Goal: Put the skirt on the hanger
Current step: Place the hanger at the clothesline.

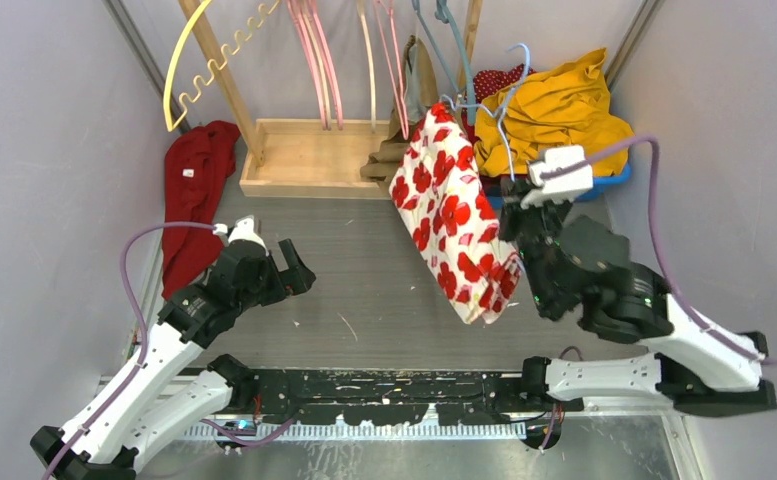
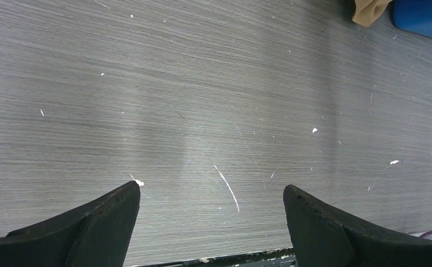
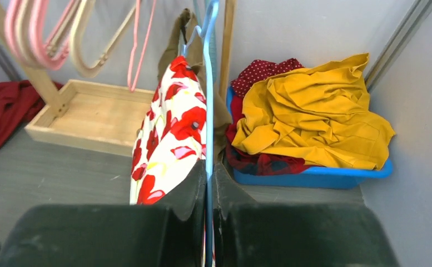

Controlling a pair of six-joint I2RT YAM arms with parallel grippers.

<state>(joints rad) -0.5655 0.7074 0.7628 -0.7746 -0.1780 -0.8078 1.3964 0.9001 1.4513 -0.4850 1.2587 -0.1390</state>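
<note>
The skirt (image 1: 454,215) is white with red poppies. It hangs draped on a thin blue hanger (image 1: 504,135), lifted above the grey table. My right gripper (image 1: 517,222) is shut on the hanger's blue wire. In the right wrist view the wire (image 3: 208,100) runs up between my closed fingers, with the skirt (image 3: 172,136) hanging just to its left. My left gripper (image 1: 294,268) is open and empty, low over the table at the left. In the left wrist view only bare table shows between its fingertips (image 2: 119,208).
A wooden rack base (image 1: 314,160) stands at the back with pink, yellow and beige hangers (image 1: 314,60) above it. A red garment (image 1: 194,195) lies at the left wall. A blue bin (image 1: 604,185) holds yellow cloth (image 1: 559,105) and red cloth at the back right.
</note>
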